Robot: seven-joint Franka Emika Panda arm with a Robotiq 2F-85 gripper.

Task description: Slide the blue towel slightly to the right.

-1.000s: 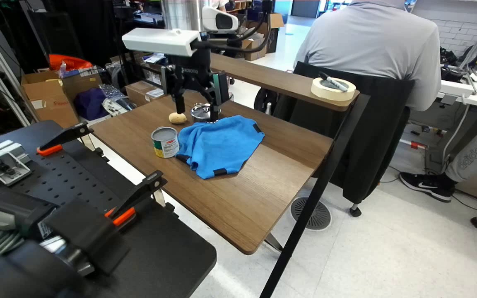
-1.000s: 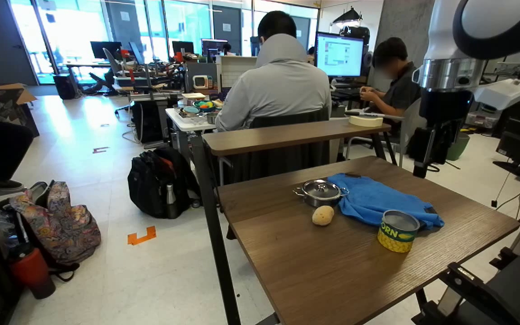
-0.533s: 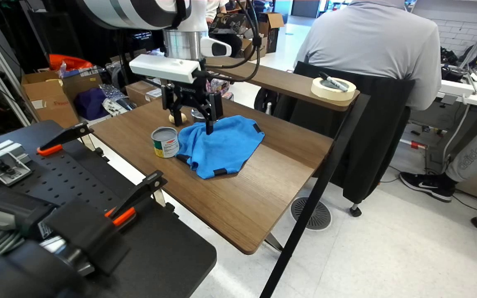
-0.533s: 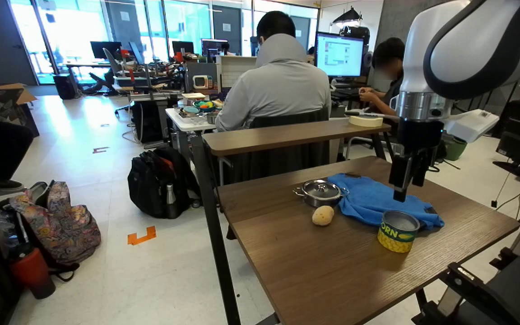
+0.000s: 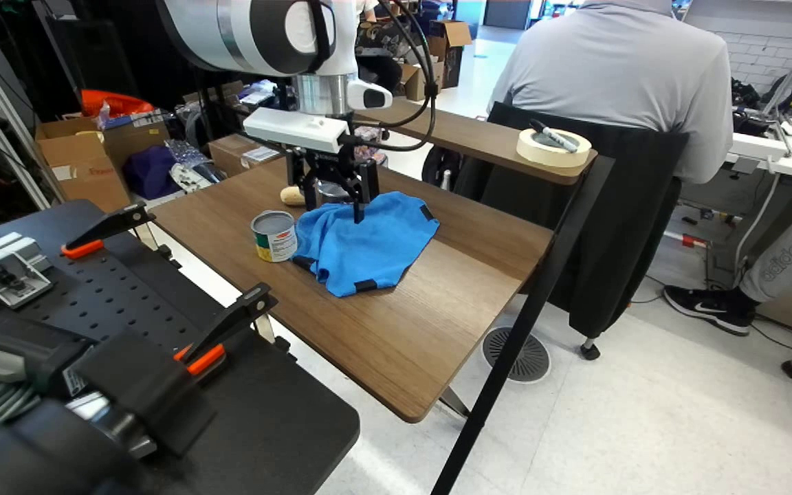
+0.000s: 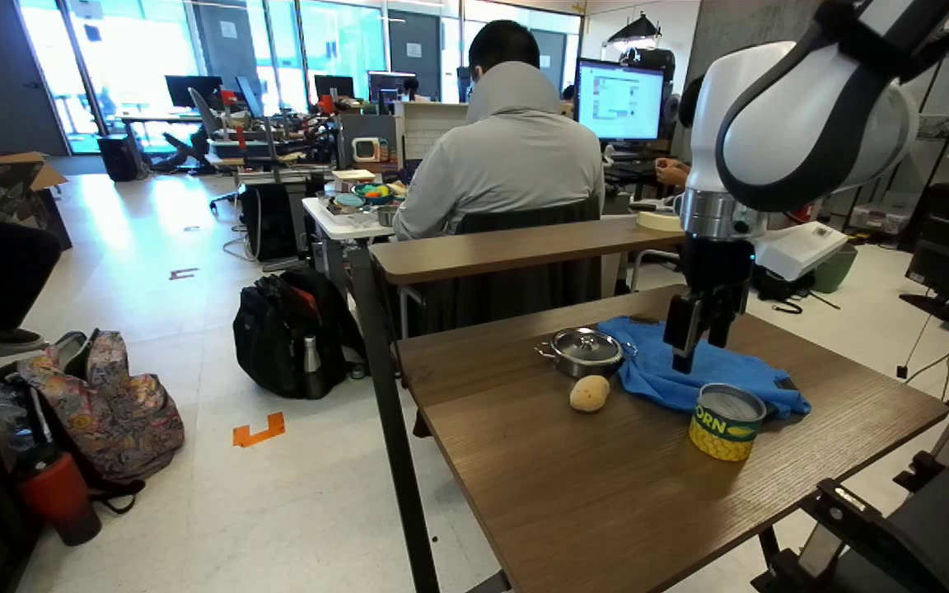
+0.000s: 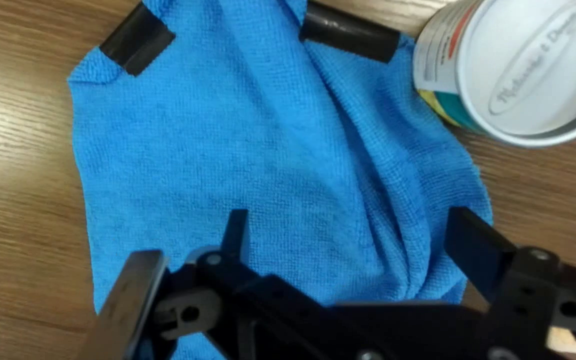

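Observation:
The blue towel lies rumpled on the brown table, with black strips at its corners. It shows in both exterior views and fills much of the wrist view. My gripper hangs fingers-down over the towel's pot-side part, also seen in an exterior view. In the wrist view the gripper is open, fingers wide apart with nothing between them. The fingertips appear above the cloth; the exact gap cannot be told. The gripper hides the towel's lower part in the wrist view.
A corn can stands against the towel's edge, also in the wrist view. A lidded metal pot and a potato are beside the towel. A raised shelf carries a tape roll with a marker.
My gripper has come down from higher up and shifted over the towel, towards the pot and potato side in the last second. The towel, can, pot and potato have not moved.

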